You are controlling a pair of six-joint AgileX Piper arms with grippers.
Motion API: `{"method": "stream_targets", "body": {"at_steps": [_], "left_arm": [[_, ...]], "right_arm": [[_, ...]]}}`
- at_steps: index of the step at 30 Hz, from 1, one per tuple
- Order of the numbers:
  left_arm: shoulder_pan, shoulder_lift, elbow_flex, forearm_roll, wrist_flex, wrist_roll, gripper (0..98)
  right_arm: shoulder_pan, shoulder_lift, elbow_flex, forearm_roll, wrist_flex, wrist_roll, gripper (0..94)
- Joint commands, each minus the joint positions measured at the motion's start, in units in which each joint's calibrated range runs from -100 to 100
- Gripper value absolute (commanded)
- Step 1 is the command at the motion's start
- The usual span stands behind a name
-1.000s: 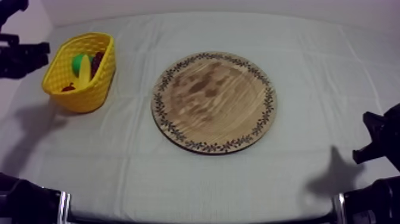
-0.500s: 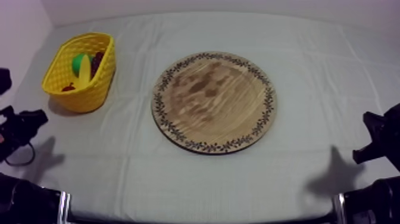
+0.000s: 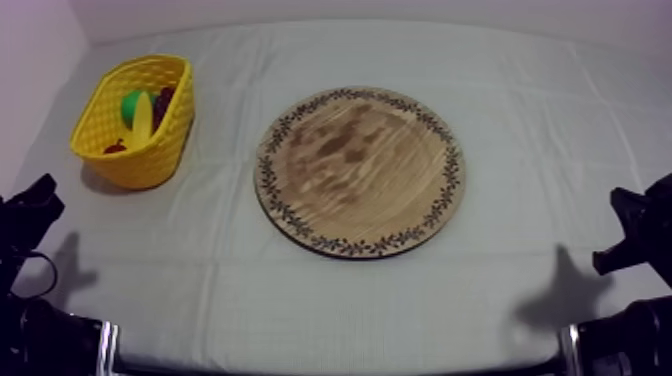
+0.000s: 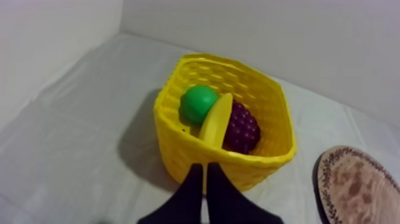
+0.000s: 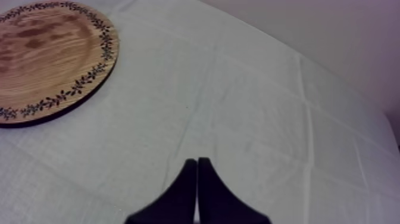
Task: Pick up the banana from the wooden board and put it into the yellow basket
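Note:
The banana [image 3: 143,116] stands on end inside the yellow basket [image 3: 142,166] at the table's far left, between a green pear [image 3: 130,102] and purple grapes [image 3: 163,98]. The round wooden board [image 3: 360,170] in the middle carries nothing. My left gripper [image 3: 36,196] hovers at the left edge, well in front of the basket. In the left wrist view its fingers [image 4: 204,168] lie together as a narrow wedge just short of the basket [image 4: 253,170], with the banana [image 4: 215,117], pear [image 4: 199,102] and grapes [image 4: 241,127] beyond. My right gripper [image 5: 196,161] is shut on nothing over bare cloth.
A small red fruit [image 3: 115,147] lies at the basket's near end. The board's rim [image 4: 324,179] shows beside the basket in the left wrist view, and the board [image 5: 50,56] lies ahead of the right gripper [image 3: 632,228]. Walls close the table's far and left sides.
My left arm has drawn back from beside the basket at the upper left down to the lower left edge. The fruit, board and right arm have stayed put.

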Motion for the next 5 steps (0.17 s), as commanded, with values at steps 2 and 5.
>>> {"method": "stream_targets", "body": {"at_steps": [2,5], "left_arm": [[-0.58,-0.34,0.12,0.00,0.01,0.81,0.0],[-0.79,-0.45,0.15,-0.01,0.02,1.01,0.0]], "right_arm": [[0.03,0.00,0.01,0.00,0.00,-0.01,0.3],[0.03,0.00,0.01,0.00,0.00,-0.01,0.3]]}}
